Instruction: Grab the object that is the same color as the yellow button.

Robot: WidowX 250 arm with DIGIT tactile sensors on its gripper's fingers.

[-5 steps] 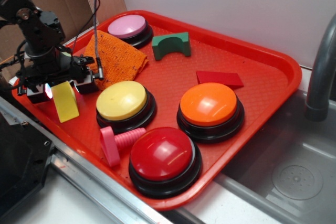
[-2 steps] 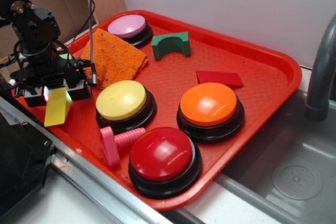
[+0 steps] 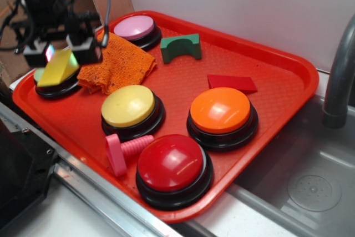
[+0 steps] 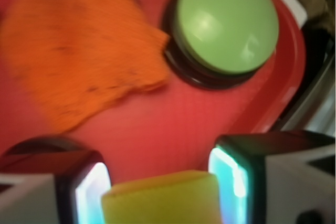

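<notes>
I see one yellow wedge block (image 3: 57, 68) clamped between the end effector (image 3: 60, 54) fingers, lifted above bare red tray, one light-green button (image 4: 226, 22) off to one side. One orange cloth (image 3: 117, 62) lies just beside; farther off sit one yellow button (image 3: 128, 106), and one each orange, red and pink.

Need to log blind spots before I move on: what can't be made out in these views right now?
- Exterior: the hand and yellow wedge block hide most of the light-green button.
- Exterior: the arm is cut off by the top edge.
- Wrist: the yellow wedge block is cut off by the bottom edge and blurred; pad contact unclear.
- Wrist: the orange cloth is blurred.
</notes>
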